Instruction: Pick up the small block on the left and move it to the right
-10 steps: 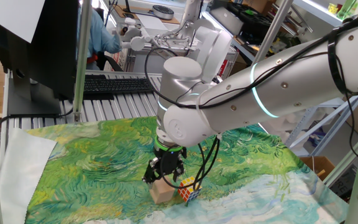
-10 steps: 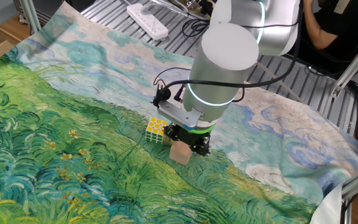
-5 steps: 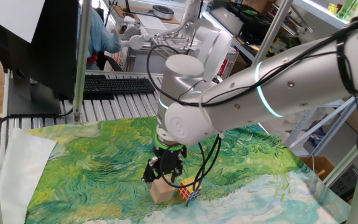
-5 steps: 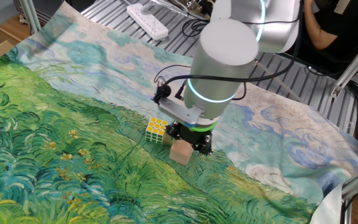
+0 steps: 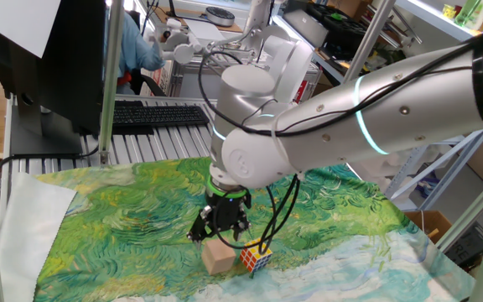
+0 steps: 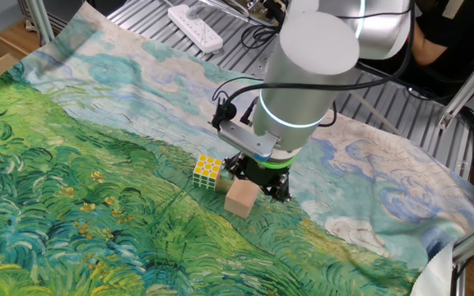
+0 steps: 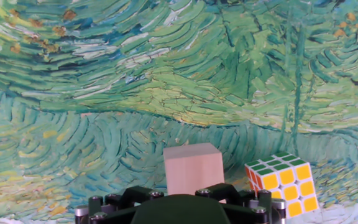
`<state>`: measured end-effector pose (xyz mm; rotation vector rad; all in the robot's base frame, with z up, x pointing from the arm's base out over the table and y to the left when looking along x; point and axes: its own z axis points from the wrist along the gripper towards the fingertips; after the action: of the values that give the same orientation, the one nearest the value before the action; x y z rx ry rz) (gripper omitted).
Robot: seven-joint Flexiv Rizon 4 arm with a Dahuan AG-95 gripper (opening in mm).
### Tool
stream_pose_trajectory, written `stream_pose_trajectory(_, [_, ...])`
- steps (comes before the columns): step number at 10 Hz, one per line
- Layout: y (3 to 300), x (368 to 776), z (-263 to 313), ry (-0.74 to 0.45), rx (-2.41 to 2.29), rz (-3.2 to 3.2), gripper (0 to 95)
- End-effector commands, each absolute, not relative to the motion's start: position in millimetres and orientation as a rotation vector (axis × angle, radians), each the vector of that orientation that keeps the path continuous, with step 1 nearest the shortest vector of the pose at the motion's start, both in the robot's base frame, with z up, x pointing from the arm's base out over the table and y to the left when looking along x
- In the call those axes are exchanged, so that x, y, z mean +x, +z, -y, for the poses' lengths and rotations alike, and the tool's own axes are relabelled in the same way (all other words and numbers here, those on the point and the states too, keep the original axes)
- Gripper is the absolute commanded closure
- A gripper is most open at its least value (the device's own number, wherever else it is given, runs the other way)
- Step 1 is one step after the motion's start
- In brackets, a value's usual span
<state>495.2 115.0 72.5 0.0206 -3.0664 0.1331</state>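
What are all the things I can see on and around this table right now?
small block: one, plain tan wood colour, on the cloth just below the gripper, beside the puzzle cube.
puzzle cube: one, multicoloured stickers with white edges, on the cloth next to the small block.
painted cloth: one, swirling green, blue and yellow, covering the table.
power strip: one, white, on the slatted metal surface beyond the cloth.
keyboard: one, black, on the slatted metal surface beyond the cloth.
people: two, one in blue and one in black, partly visible at the back.
robot arm: one, white-grey with a glowing ring.
gripper: one, black, hanging just above the small block; its fingers are open.
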Motion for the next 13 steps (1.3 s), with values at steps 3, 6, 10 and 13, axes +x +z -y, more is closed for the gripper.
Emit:
stream_pose_trajectory(3, [94, 493, -115, 0.132, 0.022, 3.058, 0.0])
stream_pose_trajectory(6, [117, 489, -109, 0.145, 0.018, 3.052, 0.0])
stream_pose_trajectory(10, [144, 483, -98, 0.145, 0.024, 3.016, 0.0])
stream_pose_trajectory(13, [145, 483, -98, 0.146, -0.041, 3.016, 0.0])
